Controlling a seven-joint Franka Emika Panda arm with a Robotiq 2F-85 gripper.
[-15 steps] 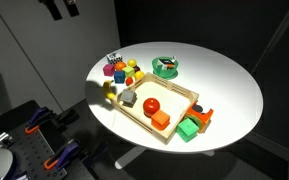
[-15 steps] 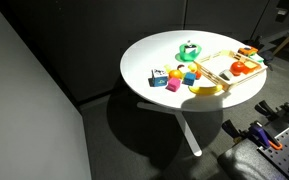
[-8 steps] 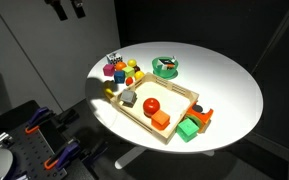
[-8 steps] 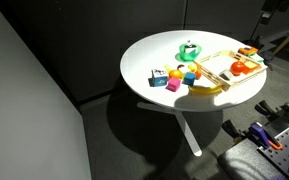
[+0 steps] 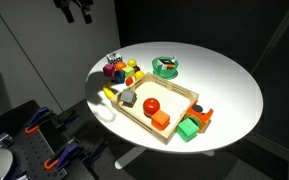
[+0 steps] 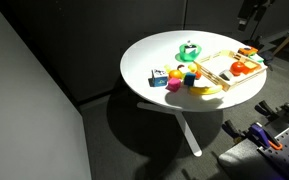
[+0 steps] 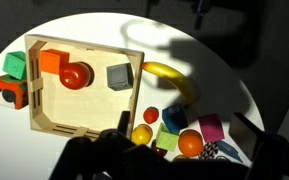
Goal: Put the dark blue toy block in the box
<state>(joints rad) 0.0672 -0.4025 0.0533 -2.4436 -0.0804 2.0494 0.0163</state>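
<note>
The dark blue toy block lay on the white round table, outside the box. It was in a small group of colored pieces at about ten o'clock from the box in an exterior view. It also showed on the box's side of that group in an exterior view, just beside a pink block. In the wrist view it showed between a small red piece and a pink block.

My gripper hung high above the table, well apart from every piece, near the top edge in both exterior views. My fingers were spread wide apart; they were small and dark there, and the wrist view gave a dark shape on either side of six o'clock.

The box held a grey block, a red ball and an orange block. A yellow curved piece lay just outside its wall at three o'clock in the wrist view. A green block was just outside at nine o'clock. A round green dish stood at twelve o'clock from the box in an exterior view.
</note>
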